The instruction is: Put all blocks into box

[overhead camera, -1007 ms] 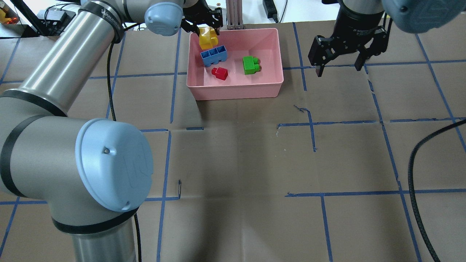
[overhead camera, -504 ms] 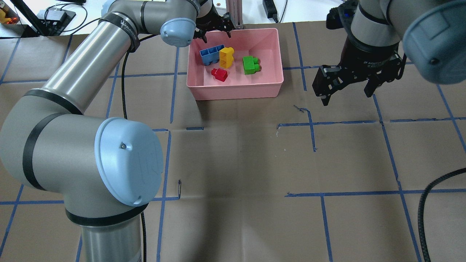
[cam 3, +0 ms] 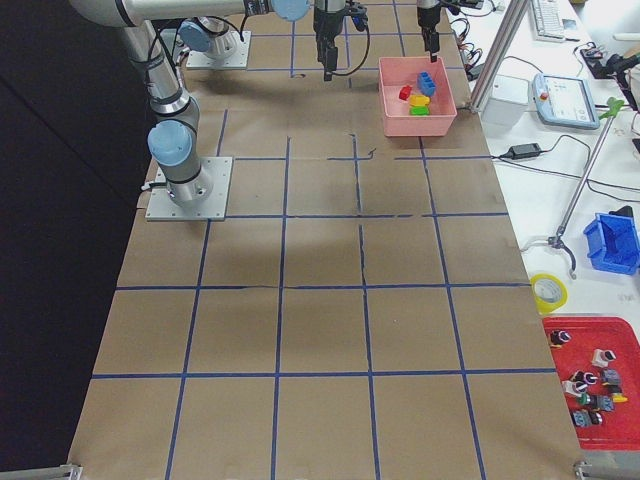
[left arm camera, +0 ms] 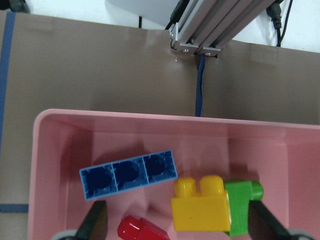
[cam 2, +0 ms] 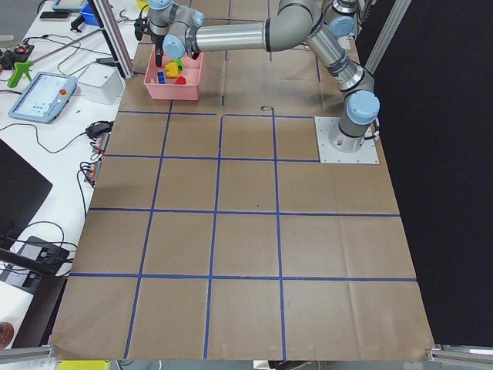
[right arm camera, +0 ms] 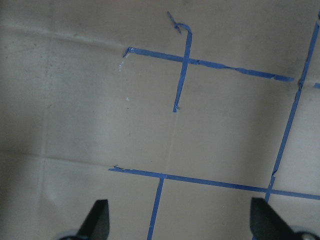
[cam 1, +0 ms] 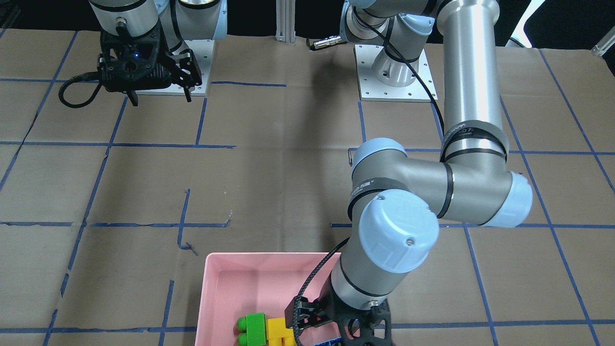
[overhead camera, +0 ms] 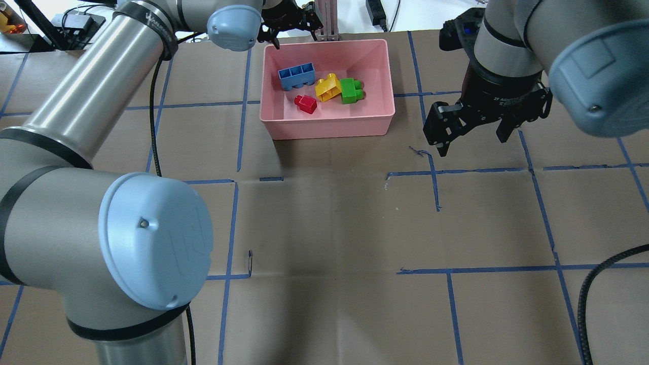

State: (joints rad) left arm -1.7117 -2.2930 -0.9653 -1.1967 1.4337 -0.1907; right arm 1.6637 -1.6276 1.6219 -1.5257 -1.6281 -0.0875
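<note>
Everywhere, blue tape (overhead camera: pixel 476 270) grids the brown paper (overhead camera: pixel 329 228); left fingers (left arm camera: pixel 95 225) and right fingers (right arm camera: pixel 96 222) gape wide, empty.

brown paper table (overhead camera: pixel 329 228) w/ blue tape grid (overhead camera: pixel 476 270) | alu post (left arm camera: pixel 210 30) at far edge | teach pendant (cam 2: pixel 42 96) | red parts tray (cam 3: pixel 620 335) + tape roll (cam 3: pixel 548 292) on side bench

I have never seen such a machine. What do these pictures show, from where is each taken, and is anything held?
These are two robot arms at a paper-covered table, each ending in a pair of jaws. One picture looks from behind the robot, one faces it, two look from the table's ends, and two come from wrist cameras. A pink box holds four toy blocks: blue, yellow, green, red. The left arm has its jaws open above the box. The right arm has its jaws open above bare paper. Nothing is held.
</note>
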